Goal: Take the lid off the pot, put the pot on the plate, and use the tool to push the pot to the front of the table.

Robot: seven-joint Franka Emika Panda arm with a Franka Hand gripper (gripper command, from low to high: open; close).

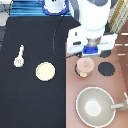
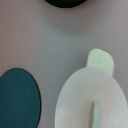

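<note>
Spreading across most of the scene, the black worktop (image 1: 30, 95) carries the stove board (image 1: 97, 95) on the exterior view's right. A large grey sink (image 1: 94, 106) sits at the board's bottom. The gripper (image 1: 90, 50) hangs directly above the pot (image 1: 85, 67), whose lid (image 1: 85, 65) seems still on; I cannot tell how the gripper is set. The plate (image 1: 45, 71) lies on the worktop, the tool (image 1: 19, 56) well left.

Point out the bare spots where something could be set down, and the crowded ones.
Bare black tabletop lies below the cream slotted spatula and round cream plate, and above them too. The pinkish stove board is crowded: the gripper hangs over the lidded tan pot, with black burner and large grey sink close by.
</note>
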